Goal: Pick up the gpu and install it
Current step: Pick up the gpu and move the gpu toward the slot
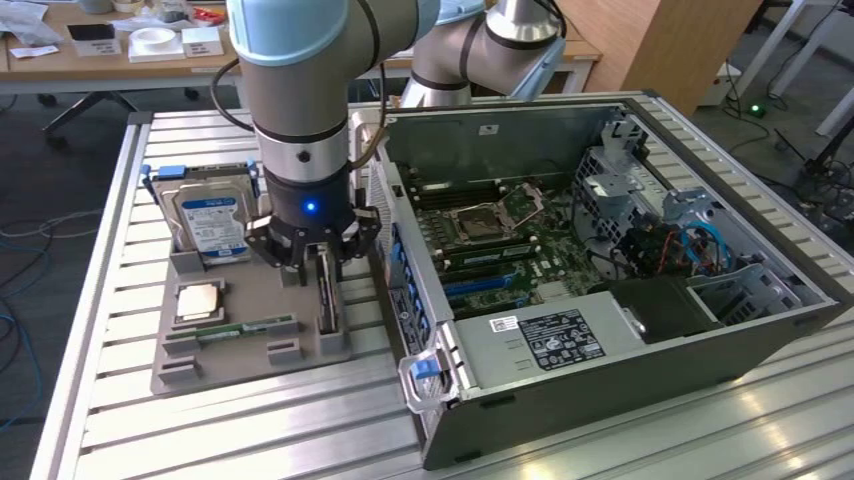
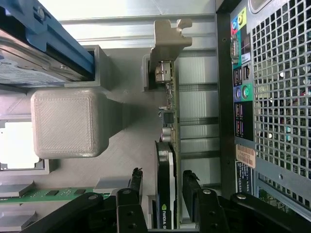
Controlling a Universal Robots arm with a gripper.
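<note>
The gpu [image 1: 326, 292] is a thin dark card that stands on edge in a slot of the grey holder [image 1: 254, 355], next to the open computer case [image 1: 601, 250]. In the wrist view the gpu [image 2: 170, 116] runs from its silvery end bracket [image 2: 167, 34] down between my fingers. My gripper [image 1: 324, 265] hangs straight over the card, and in the wrist view the gripper [image 2: 164, 187] straddles the fan end. Its black fingers [image 2: 137, 182] stand on either side of the card. A small gap shows beside the card, so the jaws are open around it.
The holder also carries a silver hard drive [image 1: 211, 220] with a blue-white label, a processor chip [image 1: 200, 300] and a green memory stick [image 1: 247, 328]. The case's rear port panel [image 2: 243, 97] stands close beside the card. The motherboard [image 1: 494, 240] lies exposed inside the case.
</note>
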